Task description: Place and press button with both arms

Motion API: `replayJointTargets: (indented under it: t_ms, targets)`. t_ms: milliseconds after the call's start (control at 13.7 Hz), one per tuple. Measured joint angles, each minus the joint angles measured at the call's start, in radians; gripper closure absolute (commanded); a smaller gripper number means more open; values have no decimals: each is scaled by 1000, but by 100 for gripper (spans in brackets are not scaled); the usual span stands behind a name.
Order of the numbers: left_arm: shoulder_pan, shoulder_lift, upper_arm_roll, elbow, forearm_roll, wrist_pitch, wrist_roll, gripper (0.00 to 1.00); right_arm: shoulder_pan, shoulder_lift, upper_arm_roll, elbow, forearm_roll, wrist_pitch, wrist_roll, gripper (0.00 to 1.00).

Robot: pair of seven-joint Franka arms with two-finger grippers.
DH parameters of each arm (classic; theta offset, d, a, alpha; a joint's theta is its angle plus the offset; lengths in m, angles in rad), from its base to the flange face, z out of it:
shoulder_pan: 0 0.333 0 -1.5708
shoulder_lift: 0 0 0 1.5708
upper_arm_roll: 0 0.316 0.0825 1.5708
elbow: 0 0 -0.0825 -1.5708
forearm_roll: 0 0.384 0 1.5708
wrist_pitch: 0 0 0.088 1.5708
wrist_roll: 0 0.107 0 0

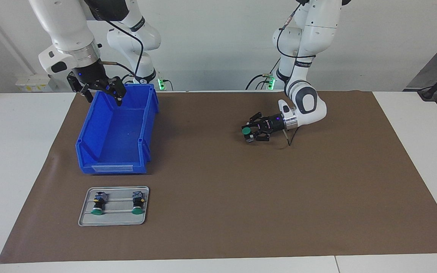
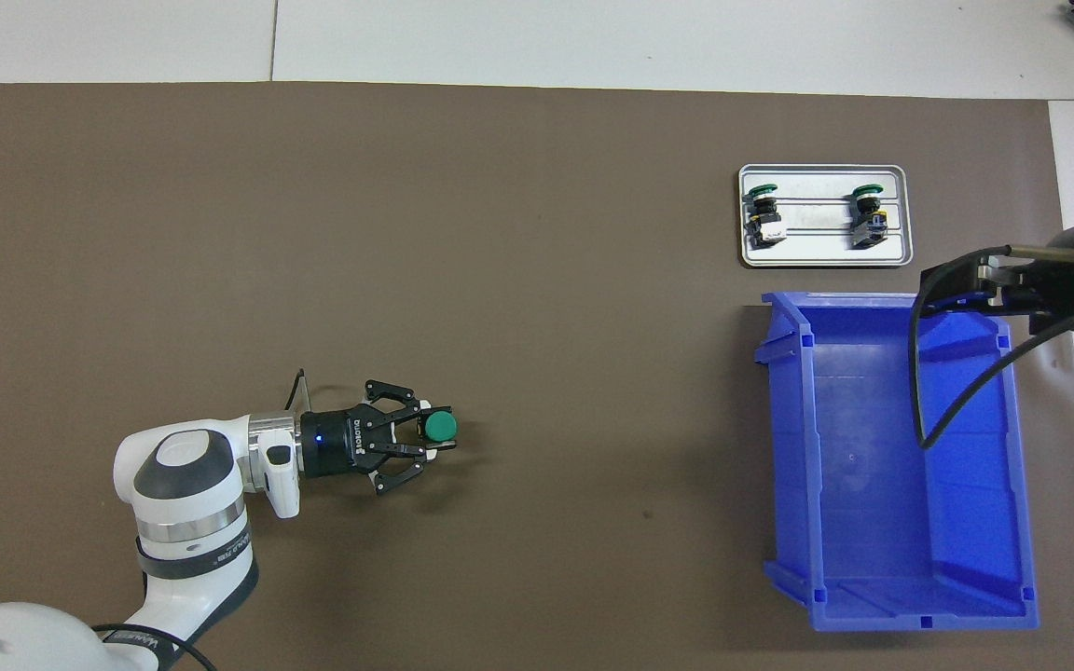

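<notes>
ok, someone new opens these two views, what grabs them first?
Probably the big blue bin at the right arm's end of the brown mat, with the open right gripper over its rim farthest from the robots. Next, the left gripper, low over mid-mat, shut on a green-capped button. Two more buttons lie on a grey tray, farther from the robots than the bin.

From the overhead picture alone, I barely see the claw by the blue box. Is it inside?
Observer: No. The right claw hangs open above the blue box's rim farthest from the robots, not inside.
Operator: Is the claw with the green button resting on the mat?
Observer: The left claw lies low over the brown mat, shut on the button; whether it touches, I cannot tell.
Operator: Anything else I miss?
Observer: Small green lights glow at both arms' bases.
</notes>
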Motion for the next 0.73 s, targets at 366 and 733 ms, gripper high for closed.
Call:
replayJointTargets:
  t_ms: [366,733]
  targets:
    - [3,-1,3,-4,-2,-2,2,67,0,0,0,0,0,0,0,0]
    - [14,-3,7,-16,-2,-10,5,43,0,0,0,0,0,0,0,0]
